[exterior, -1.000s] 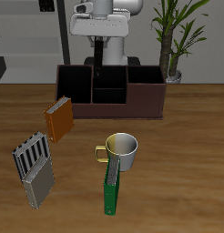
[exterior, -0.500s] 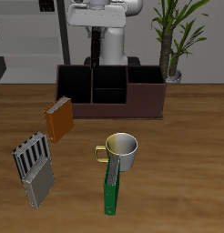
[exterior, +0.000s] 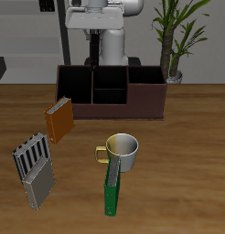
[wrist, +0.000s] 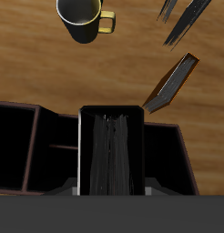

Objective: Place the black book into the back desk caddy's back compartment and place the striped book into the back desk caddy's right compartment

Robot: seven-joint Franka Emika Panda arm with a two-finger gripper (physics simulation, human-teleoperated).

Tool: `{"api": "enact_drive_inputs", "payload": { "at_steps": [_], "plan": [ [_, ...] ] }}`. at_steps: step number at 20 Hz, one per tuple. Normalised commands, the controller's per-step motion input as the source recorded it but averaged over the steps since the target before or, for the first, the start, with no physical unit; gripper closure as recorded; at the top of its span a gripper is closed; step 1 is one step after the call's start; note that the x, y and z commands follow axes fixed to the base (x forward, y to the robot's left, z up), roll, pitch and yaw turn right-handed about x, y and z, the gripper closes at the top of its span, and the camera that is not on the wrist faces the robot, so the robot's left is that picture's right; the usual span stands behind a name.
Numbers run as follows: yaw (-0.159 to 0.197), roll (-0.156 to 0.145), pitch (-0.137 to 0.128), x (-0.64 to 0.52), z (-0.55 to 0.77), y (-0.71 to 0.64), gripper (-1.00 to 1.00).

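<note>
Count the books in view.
5: orange-brown before the caddy, striped and speckled grey near the front edge, green beside the mug, black book in the gripper; others may be hidden.

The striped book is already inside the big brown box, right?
No. In the exterior view the striped book lies on the table near its front edge, far from the back desk caddy, beside the plain grey book.

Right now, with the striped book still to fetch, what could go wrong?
The striped book lies against the speckled grey book, so a grasp might drag both. The orange-brown book sits tilted between it and the back desk caddy; a low carry could knock it.
</note>
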Motion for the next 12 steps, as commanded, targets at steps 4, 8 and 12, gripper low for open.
{"api": "enact_drive_inputs", "payload": {
  "at_steps": [4, 8, 12],
  "plan": [
    [0.249, 0.069, 0.016, -0.16, -0.07, 0.12, 1.00],
    [0.206, 0.046, 0.028, -0.10, 0.05, 0.10, 1.00],
    [0.239, 0.062, -0.020, -0.25, 0.06, 0.15, 1.00]
  ]
}}
